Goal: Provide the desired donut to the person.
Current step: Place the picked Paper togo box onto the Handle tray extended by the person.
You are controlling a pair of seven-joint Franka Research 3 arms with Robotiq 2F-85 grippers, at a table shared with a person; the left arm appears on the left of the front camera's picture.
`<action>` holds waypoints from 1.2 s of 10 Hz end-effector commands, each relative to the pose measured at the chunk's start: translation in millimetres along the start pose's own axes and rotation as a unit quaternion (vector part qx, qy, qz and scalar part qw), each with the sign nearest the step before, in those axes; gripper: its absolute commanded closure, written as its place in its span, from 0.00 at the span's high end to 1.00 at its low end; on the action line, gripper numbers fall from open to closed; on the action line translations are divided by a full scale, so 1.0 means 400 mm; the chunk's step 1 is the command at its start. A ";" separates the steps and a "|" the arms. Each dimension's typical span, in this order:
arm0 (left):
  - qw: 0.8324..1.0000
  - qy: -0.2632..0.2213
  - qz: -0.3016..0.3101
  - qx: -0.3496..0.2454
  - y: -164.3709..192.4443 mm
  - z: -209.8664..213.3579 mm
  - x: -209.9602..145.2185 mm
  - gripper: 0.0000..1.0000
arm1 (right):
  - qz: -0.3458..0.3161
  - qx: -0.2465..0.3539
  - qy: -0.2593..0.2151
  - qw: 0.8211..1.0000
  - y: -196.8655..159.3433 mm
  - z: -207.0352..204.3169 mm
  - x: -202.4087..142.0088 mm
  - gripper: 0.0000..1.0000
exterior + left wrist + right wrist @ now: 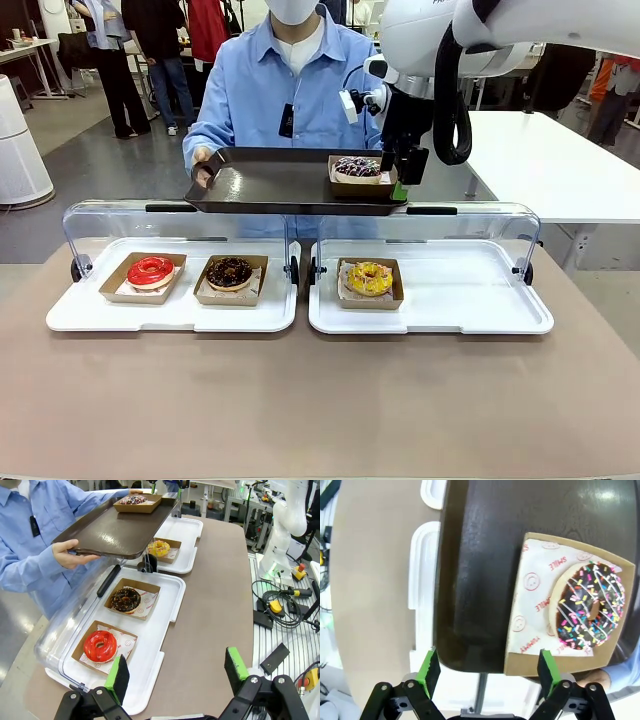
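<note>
Holding a dark tray (270,185) above the far edge of the table (320,400), the person (290,90) is seen at 12 o'clock in the front view. The tray's 9 o'clock edge is gripped by the person's hand (205,165).

Four donuts are counted in all, each lying in its own cardboard box, so four boxes are counted too. One of them, the sprinkled donut (357,166), is placed on the dark tray at its 3 o'clock end. The other three are kept on two white trays on the table, each under a clear lid that is raised. On the left white tray (90,315) two are found: the red donut (150,270) at 9 o'clock and the chocolate donut (229,272) at 3 o'clock of it. On the right white tray (470,300) one yellow donut (368,278) is set, toward its 9 o'clock side.

The right gripper (403,180) is held just beside the sprinkled donut's box, at its 3 o'clock. Its two fingers are spread wide and nothing is pinched between them. Whether a pad touches the box cannot be told.

The left gripper (177,672) is held over the table near the left white tray, also with both fingers spread apart and nothing between them.
</note>
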State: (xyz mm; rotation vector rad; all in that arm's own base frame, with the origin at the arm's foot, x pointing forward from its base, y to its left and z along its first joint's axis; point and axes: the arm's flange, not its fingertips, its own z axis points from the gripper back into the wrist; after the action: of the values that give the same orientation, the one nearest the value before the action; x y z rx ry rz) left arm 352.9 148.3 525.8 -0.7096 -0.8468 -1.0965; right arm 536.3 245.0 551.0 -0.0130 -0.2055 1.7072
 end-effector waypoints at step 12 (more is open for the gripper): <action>1.000 -0.010 -0.003 0.002 0.001 0.003 0.003 1.00 | -0.068 -0.011 0.039 0.997 0.429 0.261 -0.479 1.00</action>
State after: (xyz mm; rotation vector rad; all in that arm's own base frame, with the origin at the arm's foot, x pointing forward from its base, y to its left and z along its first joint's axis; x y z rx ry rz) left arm 353.1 148.4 525.9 -0.7088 -0.8461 -1.0961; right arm 369.0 24.7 621.2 -0.0703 -0.1592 1.5845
